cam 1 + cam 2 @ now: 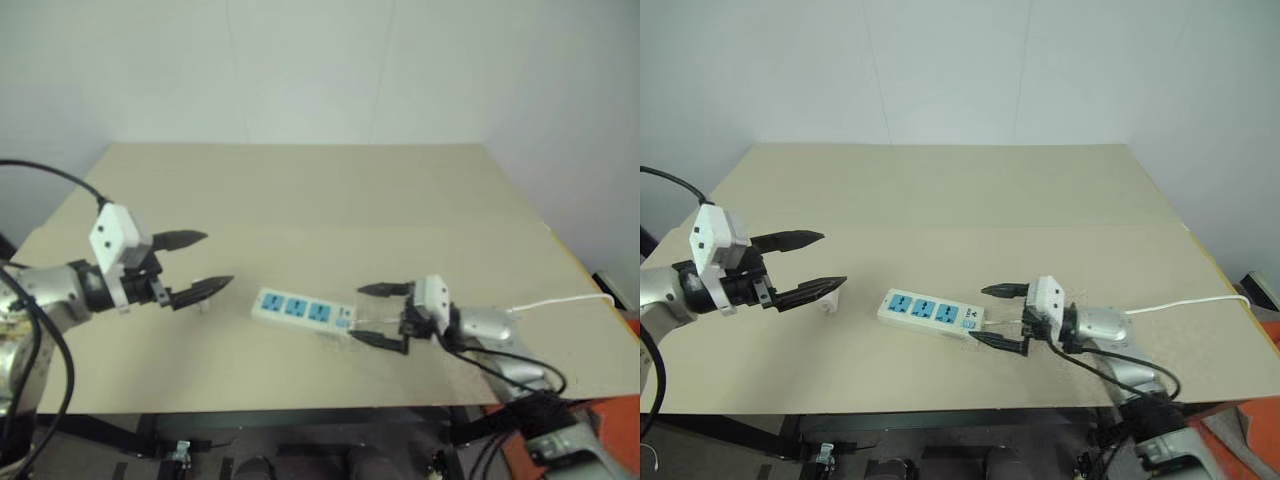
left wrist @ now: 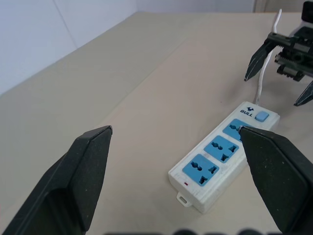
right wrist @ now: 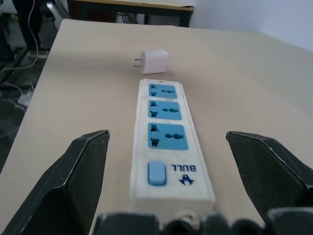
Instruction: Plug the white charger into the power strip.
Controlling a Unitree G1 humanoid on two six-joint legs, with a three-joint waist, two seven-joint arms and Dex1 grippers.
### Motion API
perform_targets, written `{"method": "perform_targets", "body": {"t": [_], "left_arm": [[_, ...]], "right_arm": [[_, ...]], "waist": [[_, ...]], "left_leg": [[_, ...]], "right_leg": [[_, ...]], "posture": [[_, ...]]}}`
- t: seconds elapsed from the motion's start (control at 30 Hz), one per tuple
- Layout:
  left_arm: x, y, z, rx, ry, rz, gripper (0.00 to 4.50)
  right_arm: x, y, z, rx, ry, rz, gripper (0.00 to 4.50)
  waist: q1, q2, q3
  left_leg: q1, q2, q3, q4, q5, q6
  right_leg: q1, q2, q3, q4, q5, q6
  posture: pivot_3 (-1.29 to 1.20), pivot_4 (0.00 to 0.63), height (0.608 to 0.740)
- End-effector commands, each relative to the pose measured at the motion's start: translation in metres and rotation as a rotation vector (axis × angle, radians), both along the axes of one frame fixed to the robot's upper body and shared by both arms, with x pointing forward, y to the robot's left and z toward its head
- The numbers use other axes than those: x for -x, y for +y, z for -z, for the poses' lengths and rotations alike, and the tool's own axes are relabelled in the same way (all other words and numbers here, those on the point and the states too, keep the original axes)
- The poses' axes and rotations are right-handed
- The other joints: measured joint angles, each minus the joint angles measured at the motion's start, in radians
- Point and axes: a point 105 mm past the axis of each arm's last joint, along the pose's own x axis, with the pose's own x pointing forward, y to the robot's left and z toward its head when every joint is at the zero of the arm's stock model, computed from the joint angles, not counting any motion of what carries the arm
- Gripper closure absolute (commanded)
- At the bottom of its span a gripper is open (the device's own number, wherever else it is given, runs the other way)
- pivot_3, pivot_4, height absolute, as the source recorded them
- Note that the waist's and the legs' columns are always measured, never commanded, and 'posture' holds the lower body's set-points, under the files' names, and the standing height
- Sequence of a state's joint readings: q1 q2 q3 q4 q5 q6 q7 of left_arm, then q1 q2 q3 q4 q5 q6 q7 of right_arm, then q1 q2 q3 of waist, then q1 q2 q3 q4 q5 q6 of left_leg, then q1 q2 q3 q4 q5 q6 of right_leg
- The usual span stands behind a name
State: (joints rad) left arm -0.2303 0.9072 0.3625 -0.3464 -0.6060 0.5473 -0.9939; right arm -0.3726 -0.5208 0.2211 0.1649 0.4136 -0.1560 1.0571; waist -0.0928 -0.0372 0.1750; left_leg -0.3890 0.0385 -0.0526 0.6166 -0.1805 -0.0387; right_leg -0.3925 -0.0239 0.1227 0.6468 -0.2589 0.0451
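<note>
You haven't plugged anything in yet: the white charger [image 3: 153,62] lies loose on the table [image 1: 330,190], just beyond the left end of the power strip [image 1: 304,310], whose three sockets are empty. Your left gripper [image 1: 198,262] hovers open and empty near the charger; your right gripper [image 1: 381,315] gapes empty at the strip's switch end. Beige tabletop, plain white walls behind.
</note>
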Motion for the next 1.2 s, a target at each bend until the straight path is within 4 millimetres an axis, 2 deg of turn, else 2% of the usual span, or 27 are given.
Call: {"method": "perform_targets", "body": {"t": [0.03, 0.57, 0.87, 1.03, 1.2], "left_arm": [[0.002, -0.003, -0.010, -0.011, -0.034, 0.021, 0.00], [0.005, -0.005, -0.010, -0.013, -0.035, 0.033, 0.00], [0.005, -0.007, -0.011, -0.015, -0.038, 0.038, 0.00], [0.005, -0.008, -0.013, -0.018, -0.042, 0.041, 0.00], [0.004, -0.010, -0.015, -0.029, -0.048, 0.054, 0.00]], "right_arm": [[-0.004, 0.004, -0.005, -0.005, -0.032, 0.020, 0.01], [-0.017, 0.026, 0.036, 0.038, 0.085, 0.022, 0.01], [-0.017, 0.040, 0.050, 0.088, 0.154, -0.055, 0.01], [-0.018, 0.042, 0.054, 0.097, 0.176, -0.075, 1.10], [-0.023, 0.042, 0.044, 0.080, 0.115, -0.079, 1.09]], "waist": [[0.001, 0.000, 0.000], [-0.002, 0.000, 0.000], [-0.007, 0.000, 0.000], [-0.009, 0.000, 0.000], [-0.009, 0.000, 0.000]], "left_leg": [[0.000, 0.000, 0.000, 0.000, 0.000, 0.000], [-0.001, 0.000, 0.000, 0.000, 0.000, 0.000], [0.000, 0.001, 0.000, 0.000, 0.000, 0.000], [0.001, 0.003, 0.000, 0.000, 0.000, 0.000], [0.001, 0.004, 0.000, 0.000, 0.000, 0.000]], "right_leg": [[0.000, 0.000, 0.000, 0.000, 0.000, 0.000], [-0.002, 0.000, 0.000, 0.000, 0.000, 0.000], [-0.001, 0.000, 0.000, 0.000, 0.000, 0.000], [-0.001, 0.003, 0.000, 0.000, 0.000, 0.000], [0.000, 0.003, 0.000, 0.001, 0.000, 0.000]], "posture": [[0.00, 0.150, 0.740], [0.00, 0.150, 0.740], [0.00, 0.150, 0.740], [0.00, 0.150, 0.740], [0.00, 0.150, 0.740]]}}
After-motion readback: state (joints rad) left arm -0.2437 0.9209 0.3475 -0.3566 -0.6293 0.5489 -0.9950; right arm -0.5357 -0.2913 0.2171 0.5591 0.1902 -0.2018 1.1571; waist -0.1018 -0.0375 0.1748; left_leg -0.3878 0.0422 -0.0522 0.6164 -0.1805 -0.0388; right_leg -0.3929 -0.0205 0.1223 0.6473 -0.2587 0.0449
